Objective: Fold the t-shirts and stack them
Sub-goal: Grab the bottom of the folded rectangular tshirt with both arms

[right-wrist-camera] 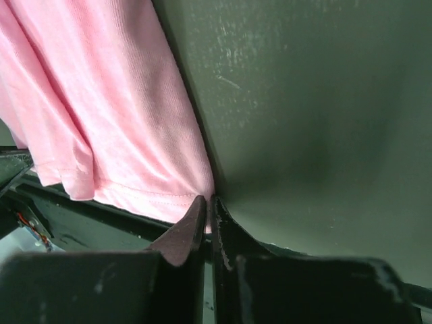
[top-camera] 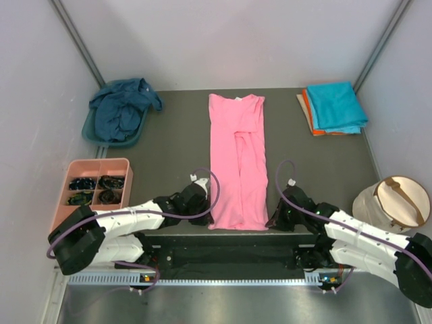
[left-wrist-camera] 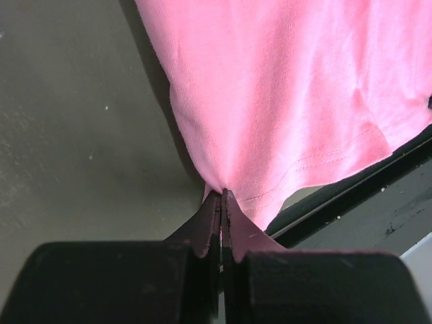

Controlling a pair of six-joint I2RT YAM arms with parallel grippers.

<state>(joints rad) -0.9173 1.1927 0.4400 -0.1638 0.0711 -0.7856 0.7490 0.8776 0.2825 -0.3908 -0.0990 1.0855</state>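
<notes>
Pink t-shirt (top-camera: pixel 236 162) gripped at both near hem corners for the cross fold.
The left gripper (left-wrist-camera: pixel 221 196) is clamped on the left corner and the right gripper (right-wrist-camera: pixel 208 200) on the right. The shirt, narrowed lengthwise, is laid mid-table (top-camera: pixel 175 148). Next, the hem likely needs to be lifted evenly and carried far toward the collar.

A teal plastic basin (top-camera: pixel 138 132) is sitting at the far left of the dark grey table surface (top-camera: pixel 169 155). Nearer, along the left edge, a salmon-pink plastic compartment tray (top-camera: pixel 61 206) is holding small dark items (top-camera: pixel 98 190) in its far compartments. A round beige container (top-camera: pixel 378 209) with a tan strap (top-camera: pixel 407 200) across its lid is standing at the near right.
</notes>
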